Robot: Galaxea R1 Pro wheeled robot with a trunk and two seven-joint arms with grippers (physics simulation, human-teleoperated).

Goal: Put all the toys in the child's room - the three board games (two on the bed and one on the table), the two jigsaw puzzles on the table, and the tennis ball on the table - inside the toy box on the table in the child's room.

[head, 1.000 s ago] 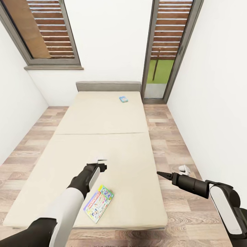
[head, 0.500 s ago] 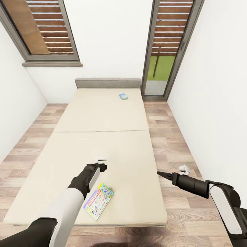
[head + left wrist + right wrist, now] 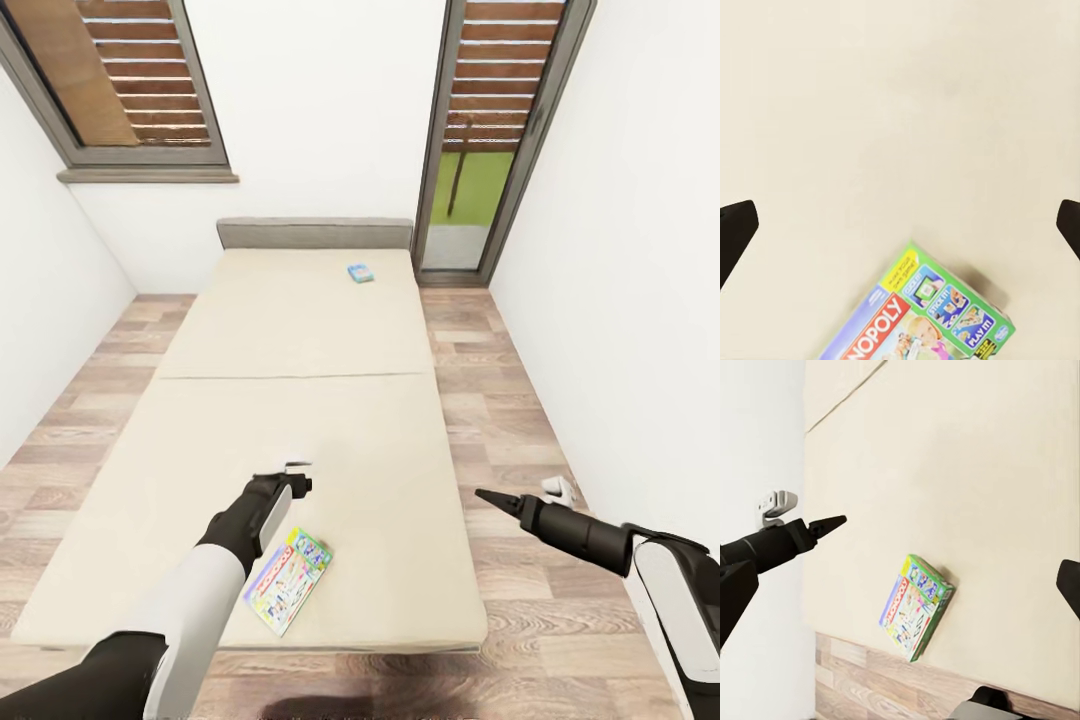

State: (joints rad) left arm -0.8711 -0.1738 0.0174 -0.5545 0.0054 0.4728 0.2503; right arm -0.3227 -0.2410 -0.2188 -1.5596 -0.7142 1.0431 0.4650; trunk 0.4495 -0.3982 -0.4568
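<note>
A colourful Monopoly board game (image 3: pixel 289 581) lies flat on the beige bed (image 3: pixel 300 420), near the foot edge. It also appears in the left wrist view as the Monopoly box (image 3: pixel 926 319) and in the right wrist view as the same box (image 3: pixel 915 607). A small blue board game (image 3: pixel 360 273) lies far off near the headboard. My left gripper (image 3: pixel 292 476) hovers open well above the mattress, a little beyond the Monopoly box, with its fingers (image 3: pixel 736 229) wide apart. My right gripper (image 3: pixel 488 497) is open over the floor beside the bed's right side, holding nothing.
Wood floor (image 3: pixel 500 400) runs along both sides of the bed. A white wall (image 3: pixel 620 300) stands close on the right of my right arm. A shuttered window (image 3: pixel 120 90) and a glass door (image 3: pixel 470 150) are in the far wall behind the grey headboard (image 3: pixel 315 233).
The whole picture has shifted a little, so the camera has moved. My right gripper has swung slightly to the right. The left arm and the Monopoly box keep their places.
</note>
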